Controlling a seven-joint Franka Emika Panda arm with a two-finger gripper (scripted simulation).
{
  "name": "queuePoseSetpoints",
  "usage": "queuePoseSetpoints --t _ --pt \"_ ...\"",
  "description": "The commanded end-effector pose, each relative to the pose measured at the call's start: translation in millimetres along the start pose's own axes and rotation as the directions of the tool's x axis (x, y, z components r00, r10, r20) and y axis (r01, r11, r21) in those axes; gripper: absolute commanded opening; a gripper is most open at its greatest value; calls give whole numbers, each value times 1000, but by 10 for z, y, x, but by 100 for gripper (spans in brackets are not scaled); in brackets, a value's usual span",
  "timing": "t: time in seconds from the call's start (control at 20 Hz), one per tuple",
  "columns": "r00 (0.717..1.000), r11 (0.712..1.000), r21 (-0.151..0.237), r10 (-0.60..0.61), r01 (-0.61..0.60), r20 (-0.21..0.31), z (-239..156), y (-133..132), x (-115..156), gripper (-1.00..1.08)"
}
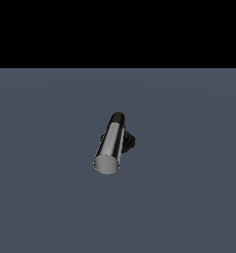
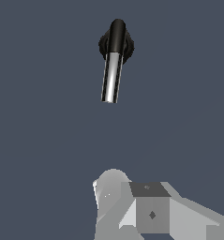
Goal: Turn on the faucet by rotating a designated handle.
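Observation:
The faucet (image 1: 129,141) stands on the flat grey floor (image 1: 188,197) near the middle of the exterior view. Its black base is mostly hidden behind the handle (image 1: 110,145), a shiny silver bar whose flat round end points toward the camera and slightly to the exterior view's left. In the wrist view the handle (image 2: 111,78) runs out from the black elbow (image 2: 117,33) above the black base (image 2: 129,47). Pale grey blocky parts of my gripper (image 2: 134,206) show at the picture's edge, well apart from the faucet. How its fingers stand is not clear. The exterior view does not show the gripper.
Plain grey floor (image 2: 43,140) surrounds the faucet on all sides. A black band fills the upper part of the exterior view beyond the floor's far edge.

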State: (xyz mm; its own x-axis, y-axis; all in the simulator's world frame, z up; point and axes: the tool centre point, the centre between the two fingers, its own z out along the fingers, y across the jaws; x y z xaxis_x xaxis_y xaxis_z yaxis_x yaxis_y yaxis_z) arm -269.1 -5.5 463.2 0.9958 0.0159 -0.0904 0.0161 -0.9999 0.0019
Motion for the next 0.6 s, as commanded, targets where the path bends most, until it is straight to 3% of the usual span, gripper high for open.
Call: queuePoseSetpoints --t 0.0,0.55 --pt "1000 1000 0 0 0 0 0 0 0 -100" --pt "1000 1000 0 3 -3 -7 267 -58 71 -100"
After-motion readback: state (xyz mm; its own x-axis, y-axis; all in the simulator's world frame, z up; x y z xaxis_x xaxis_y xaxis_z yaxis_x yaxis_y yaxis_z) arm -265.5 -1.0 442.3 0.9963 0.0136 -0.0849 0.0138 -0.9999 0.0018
